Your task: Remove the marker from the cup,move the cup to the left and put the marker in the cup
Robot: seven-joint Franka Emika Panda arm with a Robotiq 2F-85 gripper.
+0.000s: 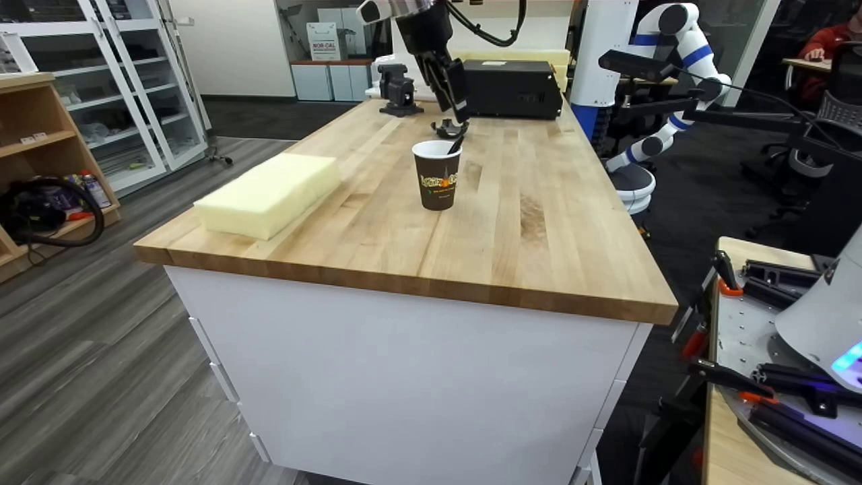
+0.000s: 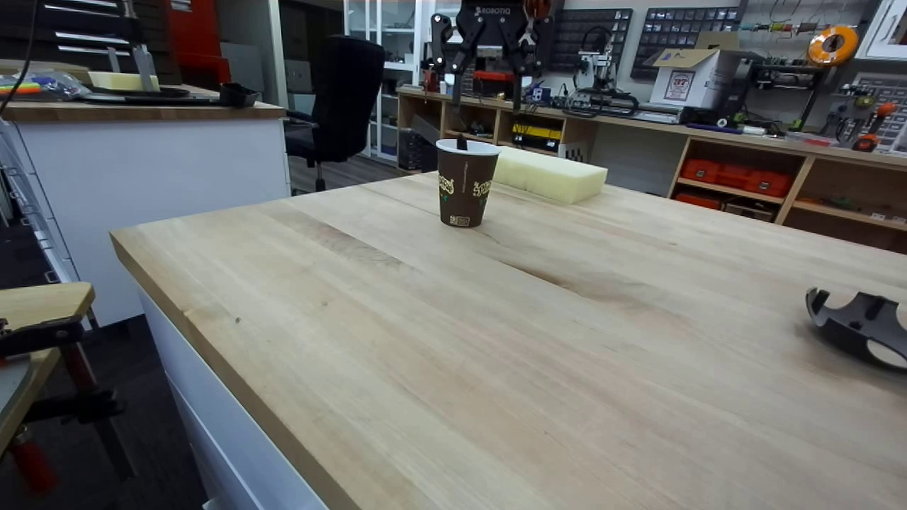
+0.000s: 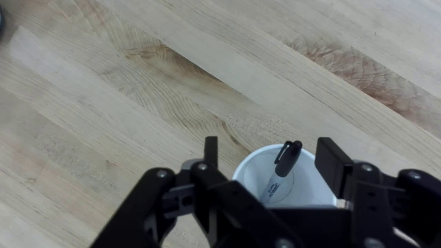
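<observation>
Black-capped, the marker [image 3: 283, 170] leans in the cup [image 1: 438, 193], below the parted fingers [image 3: 329, 166] and, in the wrist view, between them.

The cup [image 1: 437, 174] looks like smooth paper and the marker [image 3: 283, 170] like smooth plastic, the surface [image 2: 453, 340] is smooth wood with streaky grain, the block [image 1: 269, 192] looks like matt foam, and the fingers [image 3: 329, 166] are matt, their screws [image 3: 202, 166] shiny metal.
</observation>
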